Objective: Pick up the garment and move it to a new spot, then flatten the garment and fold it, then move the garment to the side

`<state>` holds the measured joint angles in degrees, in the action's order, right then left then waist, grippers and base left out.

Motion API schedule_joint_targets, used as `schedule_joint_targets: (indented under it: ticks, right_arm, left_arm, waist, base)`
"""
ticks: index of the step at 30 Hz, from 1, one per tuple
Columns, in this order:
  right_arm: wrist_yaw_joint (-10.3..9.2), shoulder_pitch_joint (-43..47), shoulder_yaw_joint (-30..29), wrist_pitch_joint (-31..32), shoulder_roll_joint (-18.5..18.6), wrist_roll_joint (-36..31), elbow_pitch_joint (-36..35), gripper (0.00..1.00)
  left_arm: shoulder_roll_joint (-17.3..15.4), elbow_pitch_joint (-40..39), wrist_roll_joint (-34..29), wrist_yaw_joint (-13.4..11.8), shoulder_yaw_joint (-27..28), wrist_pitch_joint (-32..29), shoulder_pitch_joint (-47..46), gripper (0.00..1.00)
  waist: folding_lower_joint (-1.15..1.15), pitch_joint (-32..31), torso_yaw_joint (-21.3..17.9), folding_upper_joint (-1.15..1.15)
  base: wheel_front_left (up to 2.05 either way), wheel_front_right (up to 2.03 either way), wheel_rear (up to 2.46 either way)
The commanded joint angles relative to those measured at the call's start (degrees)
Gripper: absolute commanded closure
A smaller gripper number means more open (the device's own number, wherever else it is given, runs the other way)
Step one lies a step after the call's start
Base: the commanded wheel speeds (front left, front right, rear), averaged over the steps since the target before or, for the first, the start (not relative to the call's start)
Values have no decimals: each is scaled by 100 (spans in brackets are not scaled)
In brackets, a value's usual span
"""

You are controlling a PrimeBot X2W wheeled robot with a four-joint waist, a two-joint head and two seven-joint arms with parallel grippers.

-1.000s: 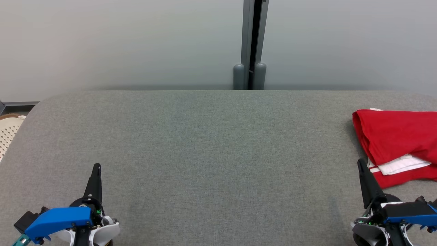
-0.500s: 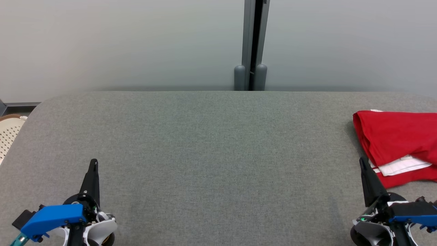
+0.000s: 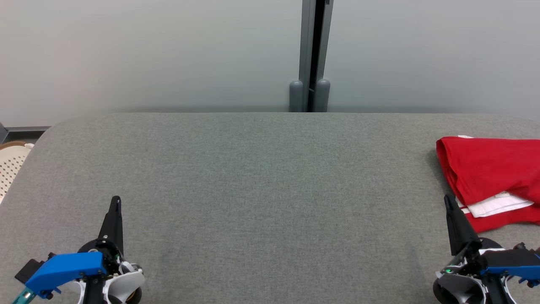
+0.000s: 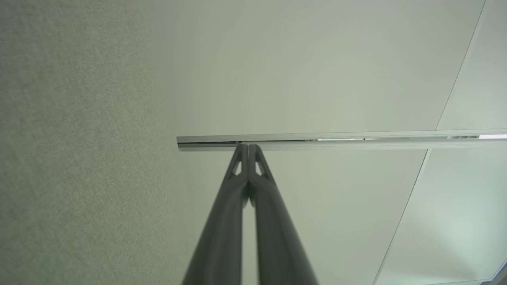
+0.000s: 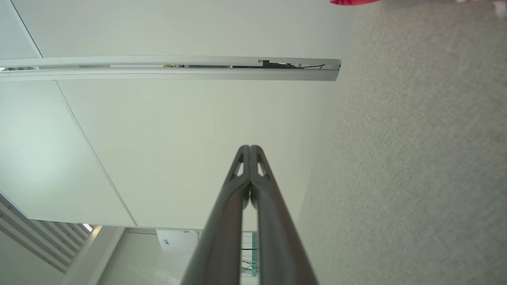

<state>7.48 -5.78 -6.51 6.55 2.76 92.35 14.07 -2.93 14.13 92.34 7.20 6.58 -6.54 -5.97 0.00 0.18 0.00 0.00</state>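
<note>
Fingers [image 4: 229, 213] of my left gripper [image 4: 248, 148] lie pressed together from the tips down, with nothing between them. The right gripper [image 5: 250, 147] is the same, closed on nothing. In the head view they sit at the lower left and lower right corners over the grey table [image 3: 270, 190].

The red garment [image 3: 489, 169] lies in a loose, layered heap at the right edge of the frame and runs out of view there. A white part [image 3: 498, 204] pokes out from between the red layers, just to the right of the right gripper's tip.

I judge the cloth light, soft and limp. It will sag from any hold, and the layers will likely slide apart if I catch only the top one. I would pinch the rounded fold at its left end, or the lower hem nearest the right gripper, taking all the layers at once.

Against a second ago, the whole head picture sits a touch lower, which I put down to the camera. The left gripper's finger now shows slightly further left and higher. The garment has kept its shape and place. Since half a second ago I see no change.
</note>
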Motion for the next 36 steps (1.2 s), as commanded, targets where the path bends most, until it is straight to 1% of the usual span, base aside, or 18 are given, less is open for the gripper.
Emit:
schedule_joint_targets:
  ticks: [1,36]
  right_arm:
    - [2,-78,-16,17,21,13,-19,100]
    - [2,-78,-14,16,21,14,-18,100]
  left_arm:
    - [10,-22,13,59,12,-22,-54,100]
    - [10,-24,14,59,10,-19,-53,100]
  waist:
    - [0,0,0,0]
    - [0,0,0,0]
  base:
    - [0,0,0]
    - [0,0,0]
